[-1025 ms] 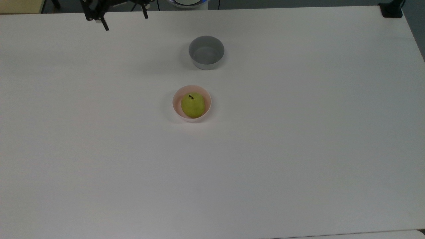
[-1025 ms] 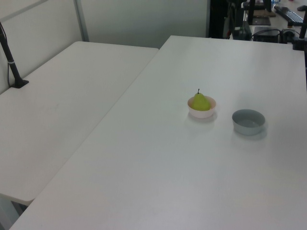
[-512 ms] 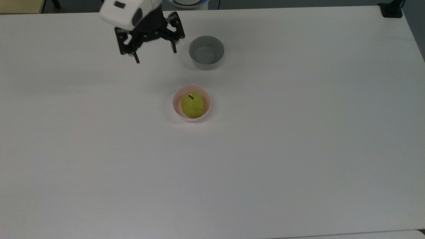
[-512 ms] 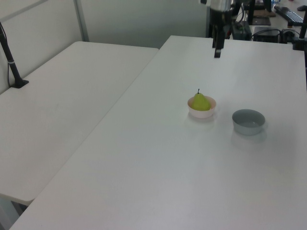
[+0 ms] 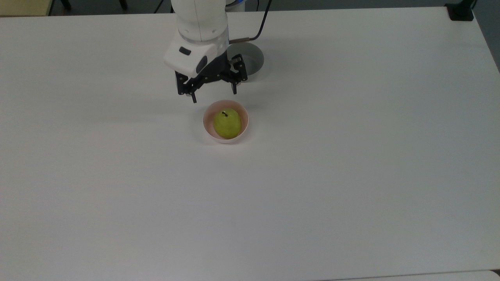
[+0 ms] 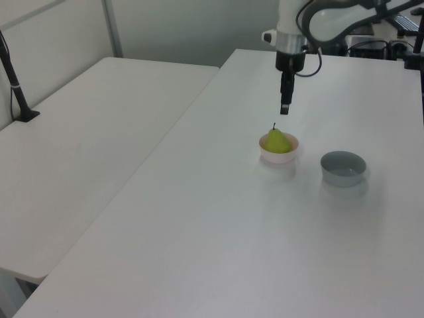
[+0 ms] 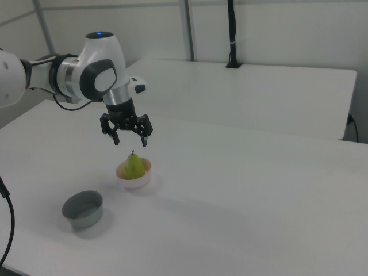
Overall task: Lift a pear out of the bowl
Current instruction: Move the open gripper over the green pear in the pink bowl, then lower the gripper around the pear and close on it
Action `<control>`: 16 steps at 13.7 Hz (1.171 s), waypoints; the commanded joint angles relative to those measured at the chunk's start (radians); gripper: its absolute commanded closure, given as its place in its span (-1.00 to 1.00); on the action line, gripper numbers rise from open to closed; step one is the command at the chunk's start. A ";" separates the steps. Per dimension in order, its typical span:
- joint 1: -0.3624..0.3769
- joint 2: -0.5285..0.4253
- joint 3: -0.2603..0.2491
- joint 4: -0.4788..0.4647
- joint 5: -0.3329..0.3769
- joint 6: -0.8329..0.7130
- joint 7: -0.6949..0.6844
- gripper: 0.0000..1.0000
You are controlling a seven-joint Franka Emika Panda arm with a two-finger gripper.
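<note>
Near the middle of the white worktop (image 5: 351,175), the pear (image 5: 227,123) sits stem-up inside the pink bowl (image 5: 206,125). Above it and toward the far edge in the top view hangs the claw (image 5: 214,95), its 2 fingers spread wide, holding nothing. Beyond it stands a grey bowl (image 5: 256,61), nearer the far edge.

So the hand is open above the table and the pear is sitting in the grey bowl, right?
Not quite: the pear sits in the pale pink bowl, as the top view shows. The grey bowl holds nothing that can be seen. The rest stands: the hand is open above the table.
</note>
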 commanded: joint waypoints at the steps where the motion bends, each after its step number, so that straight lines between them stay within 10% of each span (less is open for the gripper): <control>1: 0.021 0.020 -0.005 -0.046 -0.001 0.076 0.017 -1.00; 10: 0.044 0.104 -0.002 -0.051 -0.009 0.142 0.019 -0.98; 16: 0.042 0.114 0.009 -0.071 -0.016 0.151 0.019 0.99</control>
